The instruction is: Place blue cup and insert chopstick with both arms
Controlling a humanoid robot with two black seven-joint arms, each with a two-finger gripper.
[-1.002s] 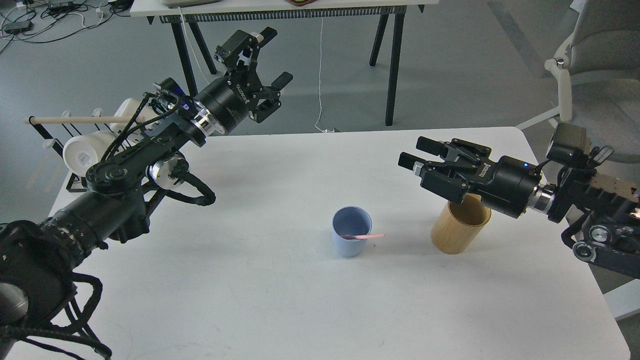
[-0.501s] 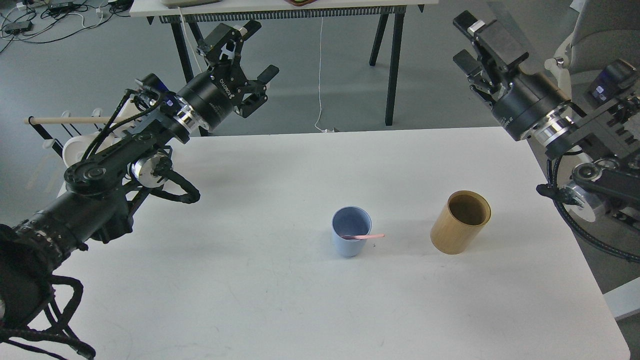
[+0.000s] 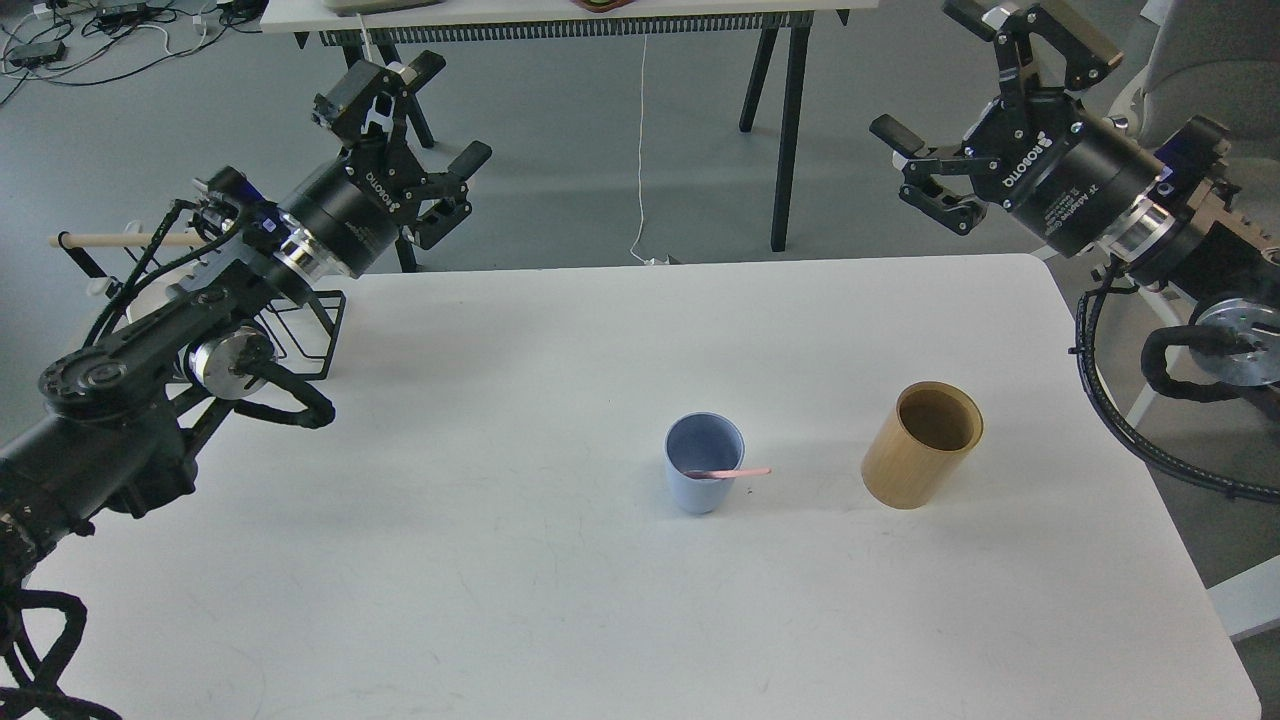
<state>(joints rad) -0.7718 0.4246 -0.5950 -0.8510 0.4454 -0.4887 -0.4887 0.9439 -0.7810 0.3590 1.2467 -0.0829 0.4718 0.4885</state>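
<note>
Chopstick [image 3: 728, 472], thin and pink, rests with one end inside the blue cup [image 3: 704, 476] and the other leaning out over its right rim, the cup standing upright near the middle of the white table [image 3: 500, 580], just left of a tan wooden cylinder [image 3: 921, 444]. Both black arms are raised well clear of the pair, the left pincer [image 3: 425, 115] and the right pincer [image 3: 960, 95] each spread wide and holding nothing. Judging by how things lie, placing and inserting both look done, with nothing left but to pull the arms back.
</note>
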